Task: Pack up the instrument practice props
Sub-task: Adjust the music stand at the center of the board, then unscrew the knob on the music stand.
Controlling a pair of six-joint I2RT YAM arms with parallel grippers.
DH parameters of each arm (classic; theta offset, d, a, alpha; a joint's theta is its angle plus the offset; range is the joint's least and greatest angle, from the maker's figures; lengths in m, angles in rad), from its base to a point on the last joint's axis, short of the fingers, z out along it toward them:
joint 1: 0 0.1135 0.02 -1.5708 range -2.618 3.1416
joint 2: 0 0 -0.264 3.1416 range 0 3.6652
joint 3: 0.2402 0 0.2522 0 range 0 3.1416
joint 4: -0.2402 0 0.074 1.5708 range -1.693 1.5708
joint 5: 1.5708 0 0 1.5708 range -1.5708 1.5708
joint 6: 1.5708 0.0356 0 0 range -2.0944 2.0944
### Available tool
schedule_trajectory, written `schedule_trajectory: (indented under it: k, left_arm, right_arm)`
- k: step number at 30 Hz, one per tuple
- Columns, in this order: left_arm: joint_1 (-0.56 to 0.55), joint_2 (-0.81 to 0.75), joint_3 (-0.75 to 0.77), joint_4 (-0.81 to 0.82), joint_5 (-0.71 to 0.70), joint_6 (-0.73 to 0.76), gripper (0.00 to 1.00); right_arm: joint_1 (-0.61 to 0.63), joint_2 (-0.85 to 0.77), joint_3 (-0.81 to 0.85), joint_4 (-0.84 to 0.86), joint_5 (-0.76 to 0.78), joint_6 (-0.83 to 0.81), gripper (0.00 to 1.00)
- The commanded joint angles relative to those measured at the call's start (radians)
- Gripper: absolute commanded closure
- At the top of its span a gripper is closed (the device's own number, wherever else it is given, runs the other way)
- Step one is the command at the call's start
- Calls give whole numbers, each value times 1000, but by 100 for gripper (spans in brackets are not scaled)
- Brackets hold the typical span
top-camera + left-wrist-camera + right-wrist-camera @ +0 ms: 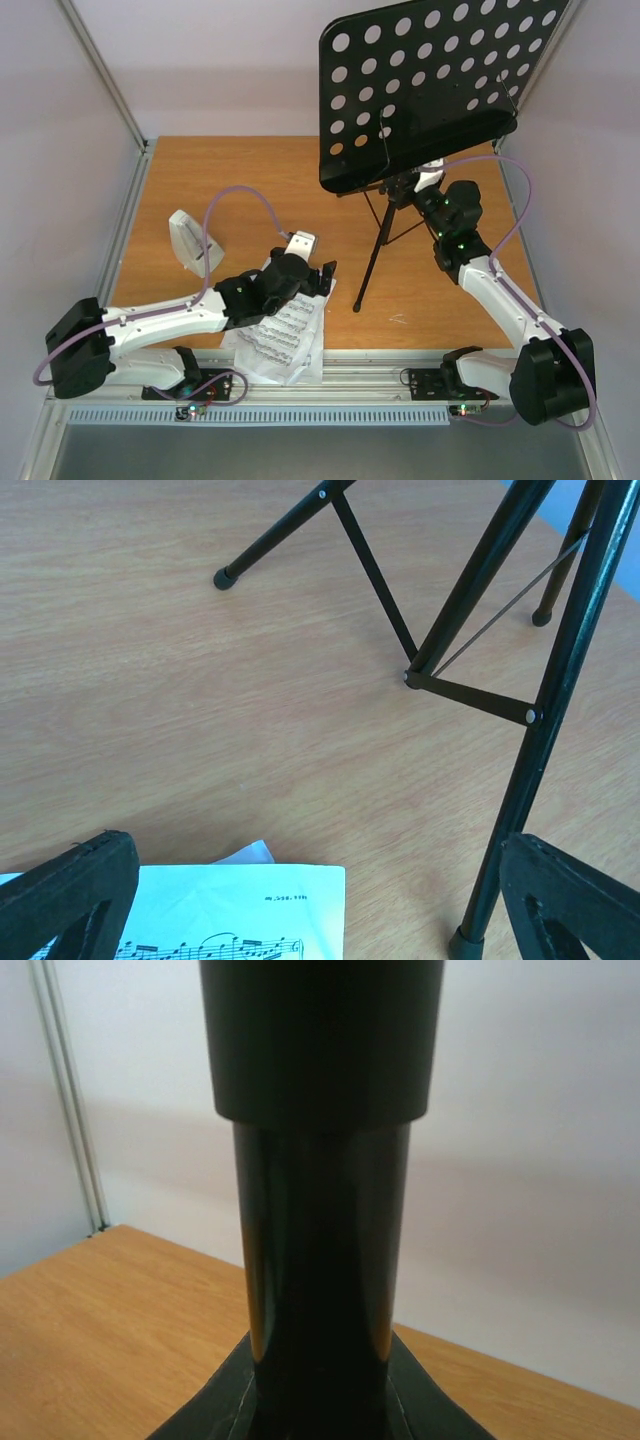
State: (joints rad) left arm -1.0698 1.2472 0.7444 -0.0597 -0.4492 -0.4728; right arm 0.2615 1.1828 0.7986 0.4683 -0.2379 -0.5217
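The black tripod music stand [430, 90] stands upright at the back right, its perforated desk tilted. My right gripper [412, 190] is shut on its pole just under the desk; in the right wrist view the pole [320, 1260] fills the gap between the fingers [215, 1400]. White sheet-music pages [285, 335] lie in a loose pile at the table's front edge. My left gripper [322, 272] hovers open and empty over their far corner [230, 915]. The stand's legs [540, 710] rise just right of it. The white metronome [193, 240] stands at the left.
The wooden table [250, 170] is bounded by a metal rail [350, 372] along the front and frame posts [105, 70] at the left. White walls close the back and sides. A tripod foot [357, 307] rests near the pages.
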Motion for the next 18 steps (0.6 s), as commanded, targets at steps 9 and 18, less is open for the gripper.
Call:
schedule_trajectory:
  k: [9, 18]
  left_arm:
    - [17, -73, 18, -28, 90, 55, 1]
    - [37, -104, 37, 42, 242, 99, 1]
  right_arm:
    - [5, -73, -11, 62, -319, 97, 95]
    - [22, -40, 0, 72, -433, 151, 95]
